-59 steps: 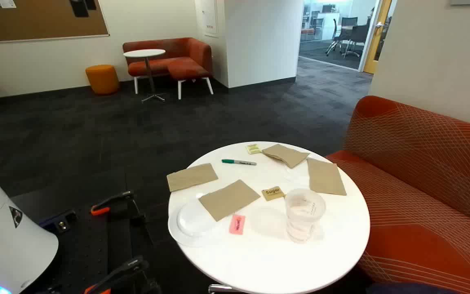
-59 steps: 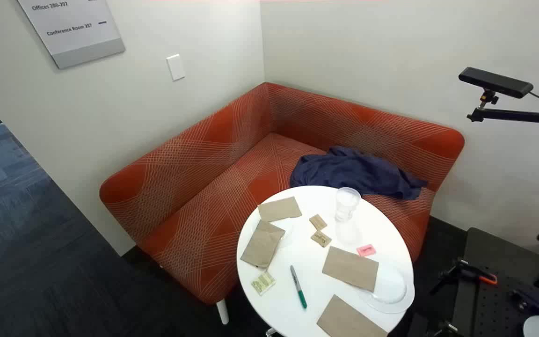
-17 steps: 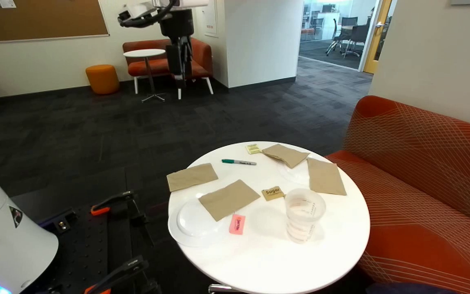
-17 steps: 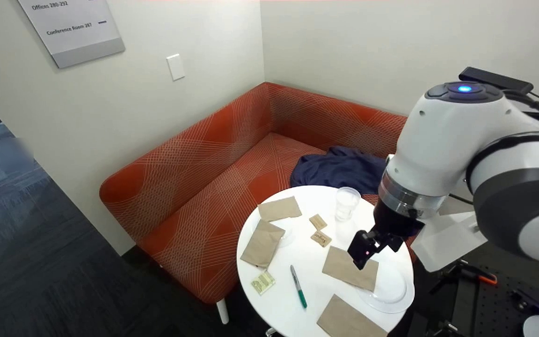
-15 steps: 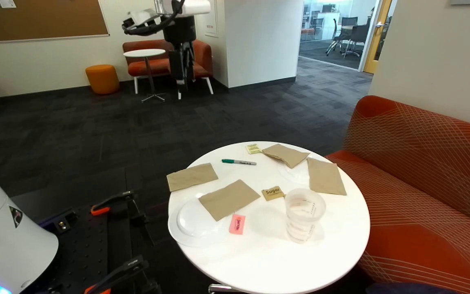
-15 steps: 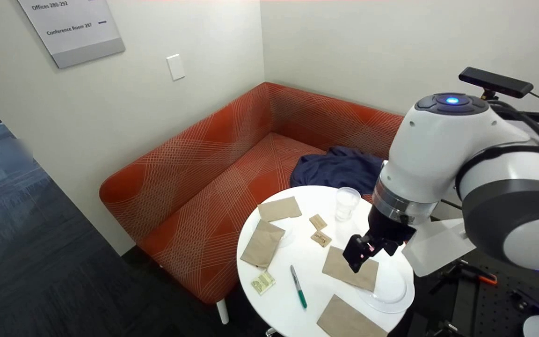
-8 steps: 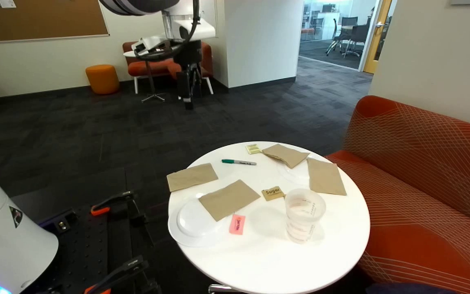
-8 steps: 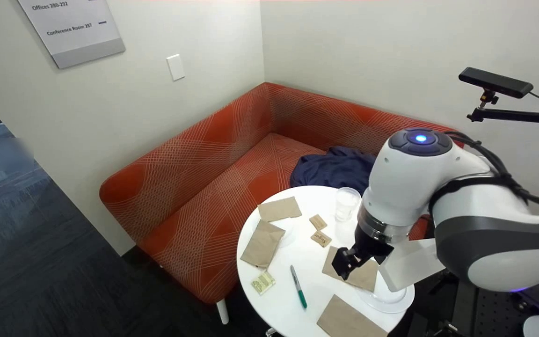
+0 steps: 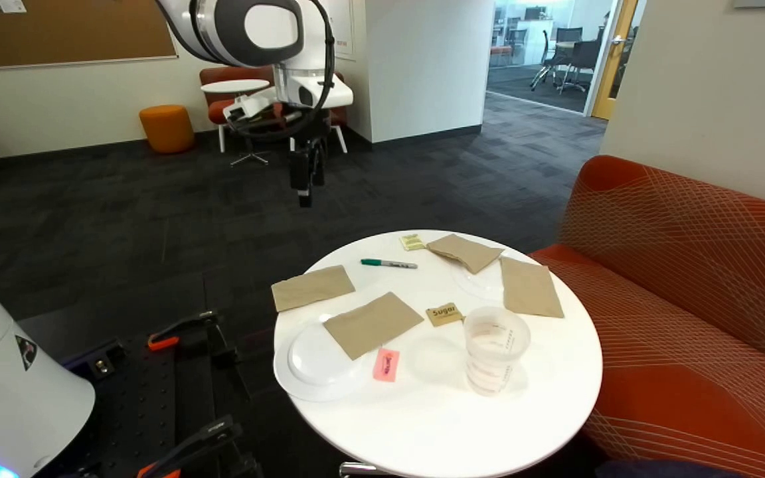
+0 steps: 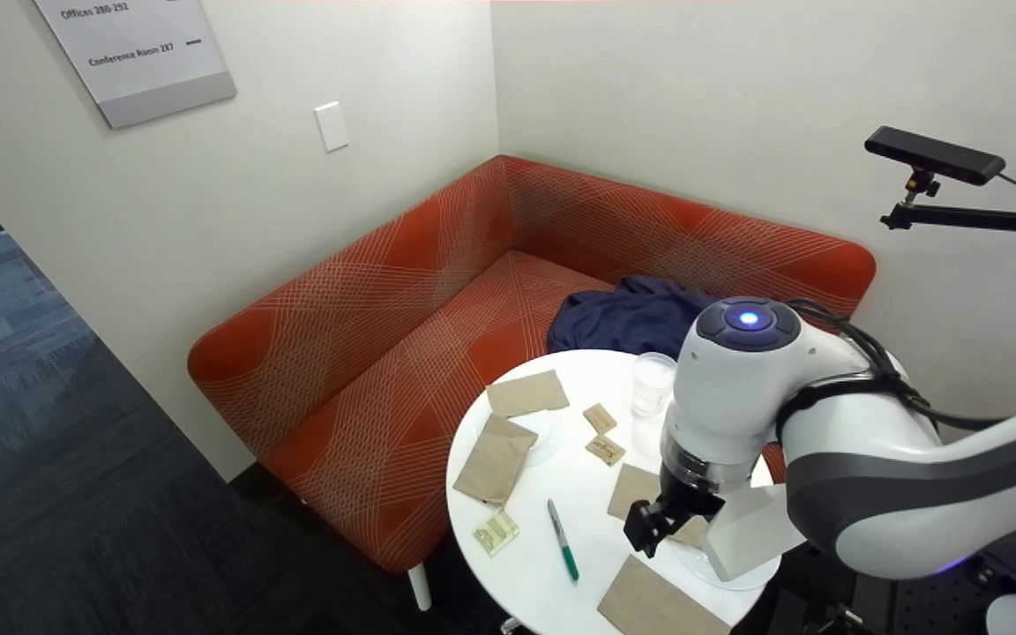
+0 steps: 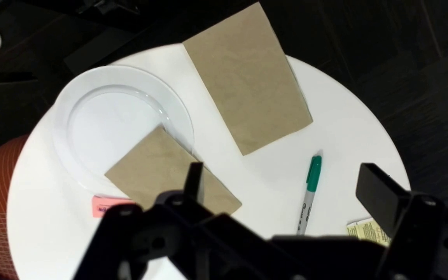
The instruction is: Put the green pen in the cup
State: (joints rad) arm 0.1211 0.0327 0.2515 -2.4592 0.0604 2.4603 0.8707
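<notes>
The jaws stand wide apart and have hold of nothing. In the wrist view the green pen [image 11: 310, 193] appears in the space between them, but this is only the line of sight: both exterior views show the jaws hanging above the desk [image 9: 416, 425], without contact with the pen, which lies flat on it. What has just changed is the position of the arm [image 10: 720, 388]: compared with one second ago it is lower and nearer to the pen, and in the earliest frames it was not over the desk at all. For the task this probably means that the reaching is well begun, while the grasp is not yet made. Near the pen lie a yellowish packet [image 11: 367, 230] and a brown paper [image 11: 247, 81]; a second brown paper [image 11: 158, 167] lies partly over a transparent plate [image 11: 107, 124]. Farther out, in an exterior view, the cup [image 9: 497, 345] stands upright, well apart from the pen, with a sugar packet [image 9: 444, 314] near its side. The pen, the cup and these papers have kept their places since the earlier frames; only the arm has moved, so the whole carrying seems still to be done.
</notes>
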